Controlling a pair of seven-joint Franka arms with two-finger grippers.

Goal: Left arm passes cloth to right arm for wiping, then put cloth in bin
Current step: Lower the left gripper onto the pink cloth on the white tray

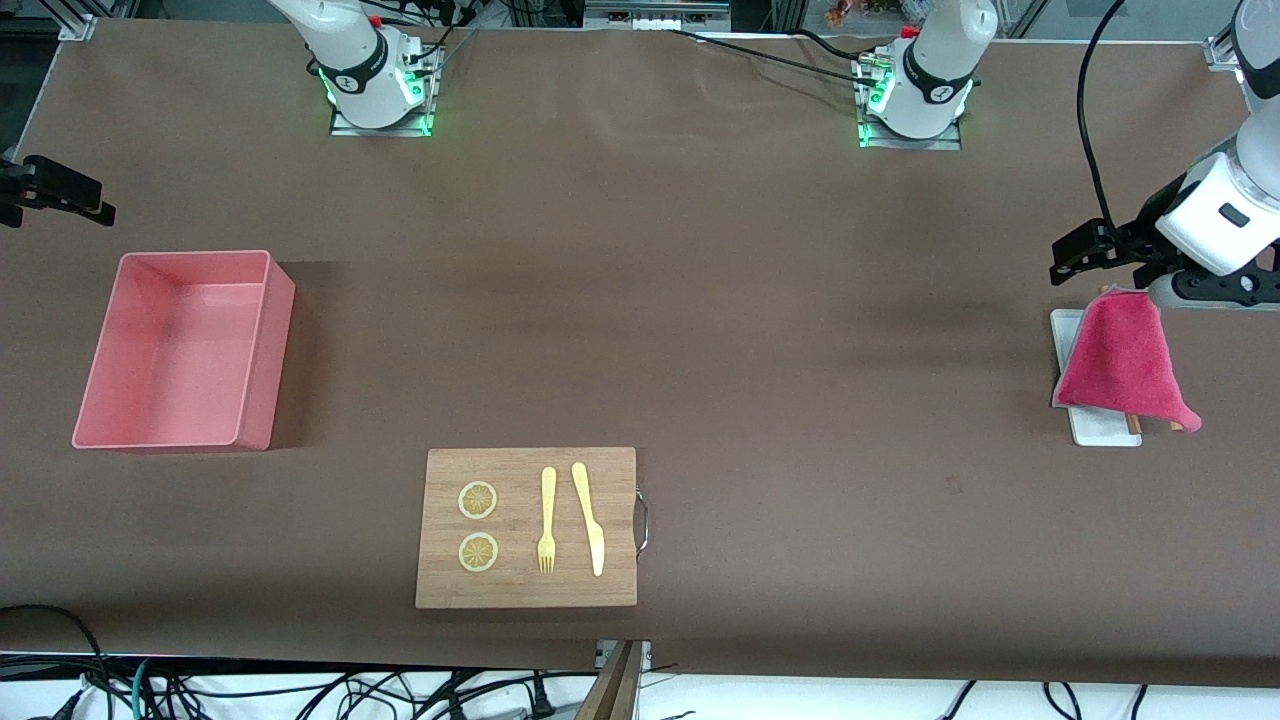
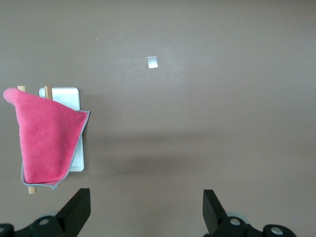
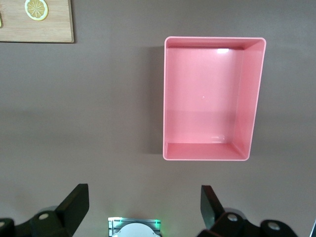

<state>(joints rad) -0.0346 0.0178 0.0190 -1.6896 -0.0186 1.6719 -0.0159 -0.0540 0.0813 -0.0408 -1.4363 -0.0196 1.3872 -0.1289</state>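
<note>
The magenta cloth (image 1: pixel 1125 360) lies draped over a small white tray (image 1: pixel 1100 435) at the left arm's end of the table, with two wooden sticks (image 1: pixel 1133 425) poking out from under it. My left gripper (image 1: pixel 1070 255) hangs over bare table beside the tray. In the left wrist view the left gripper (image 2: pixel 145 210) is open and empty, with the cloth (image 2: pixel 47 140) off to one side of its fingers (image 2: pixel 76 207). The salmon-pink bin (image 1: pixel 180 350) stands empty at the right arm's end. My right gripper (image 1: pixel 70 195) waits in the air near the bin (image 3: pixel 207 98), and in its wrist view the right gripper (image 3: pixel 143 207) is open and empty.
A wooden cutting board (image 1: pixel 615 500) lies near the front edge of the table with two lemon slices (image 1: pixel 478 500), a yellow fork (image 1: pixel 547 520) and a yellow knife (image 1: pixel 590 520) on it. Brown table cover stretches between board, bin and tray. A small pale mark (image 2: pixel 152 61) sits on the cover.
</note>
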